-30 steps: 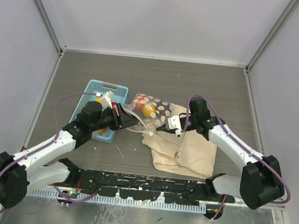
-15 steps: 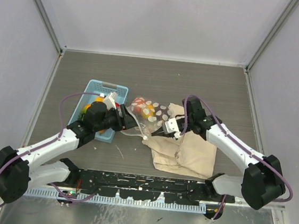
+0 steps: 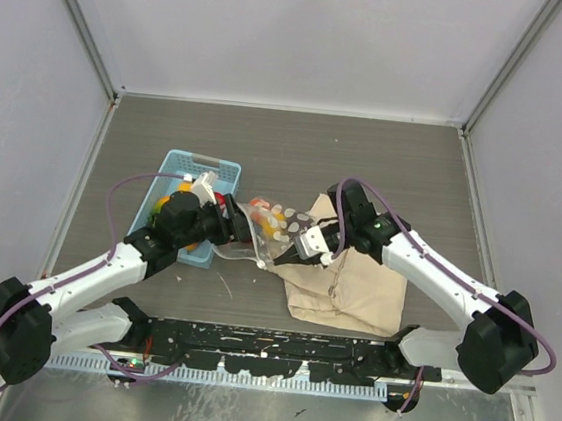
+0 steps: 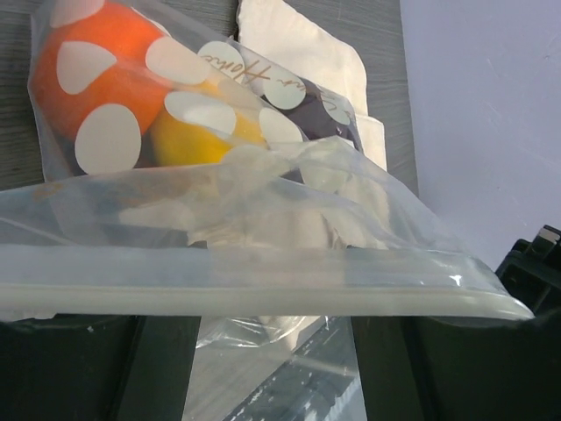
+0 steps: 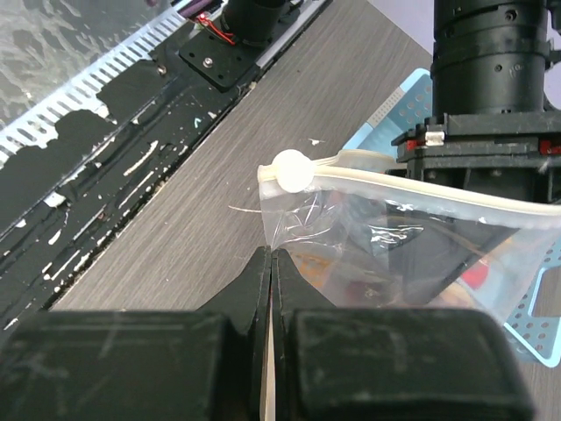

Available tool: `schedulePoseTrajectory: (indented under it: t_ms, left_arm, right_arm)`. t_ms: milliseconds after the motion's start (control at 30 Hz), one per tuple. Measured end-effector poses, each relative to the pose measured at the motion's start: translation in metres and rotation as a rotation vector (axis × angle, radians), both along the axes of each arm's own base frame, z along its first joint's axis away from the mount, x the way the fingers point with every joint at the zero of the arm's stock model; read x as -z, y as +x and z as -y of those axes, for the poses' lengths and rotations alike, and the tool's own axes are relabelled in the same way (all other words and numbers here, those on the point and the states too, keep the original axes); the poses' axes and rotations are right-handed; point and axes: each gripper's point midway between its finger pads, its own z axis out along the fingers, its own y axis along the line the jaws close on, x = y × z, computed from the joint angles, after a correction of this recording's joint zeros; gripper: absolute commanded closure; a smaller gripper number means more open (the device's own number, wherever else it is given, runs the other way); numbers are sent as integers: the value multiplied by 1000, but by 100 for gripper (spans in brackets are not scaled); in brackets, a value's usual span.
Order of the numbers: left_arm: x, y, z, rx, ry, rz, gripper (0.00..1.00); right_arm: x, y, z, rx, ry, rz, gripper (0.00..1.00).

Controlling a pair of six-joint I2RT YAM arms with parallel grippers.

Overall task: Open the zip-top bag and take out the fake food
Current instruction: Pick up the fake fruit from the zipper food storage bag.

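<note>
Two arms meet over a grey table [image 3: 367,159], with the containers described from largest to smallest. A beige cloth bag [image 3: 363,290] lies flat under and behind the right gripper [image 3: 292,252]. A light blue basket [image 3: 180,168] sits beneath and behind the left gripper [image 3: 227,227]; orange pieces show in it beside that wrist. The zip-top bag [image 3: 264,231], clear with white oval spots, hangs stretched between the two grippers. It holds the fake food [image 4: 114,70]: one orange piece, one yellow, one dark maroon.

The right jaws are pressed together on the bag's clear film, just below the white slider [image 5: 291,170] at the end of the zip strip. The left jaws stand wide apart, with the zip strip running straight across in front of both fingers. Whether those fingers press on the plastic cannot be told.

The left wrist view best resolves the three pieces inside the bag, lying beyond the strip. The right wrist view best shows the slider and the pinch. Only the top view shows the basket's contents.
</note>
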Motion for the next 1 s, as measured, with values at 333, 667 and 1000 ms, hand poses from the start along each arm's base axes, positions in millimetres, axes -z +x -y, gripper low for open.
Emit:
schedulePoseTrajectory:
  t_ms: [333, 667, 1000]
  left_arm:
    - [4, -3, -2, 3, 27, 1, 36]
    - [8, -2, -7, -11, 52, -2, 35]
    - [34, 2, -9, -10, 129, -36, 35]
  right_arm:
    - [-10, -24, -11, -75, -13, -7, 98]
    - [-5, -6, -5, -2, -47, 10, 85]
    - [1, 44, 26, 168, -55, 15, 44]
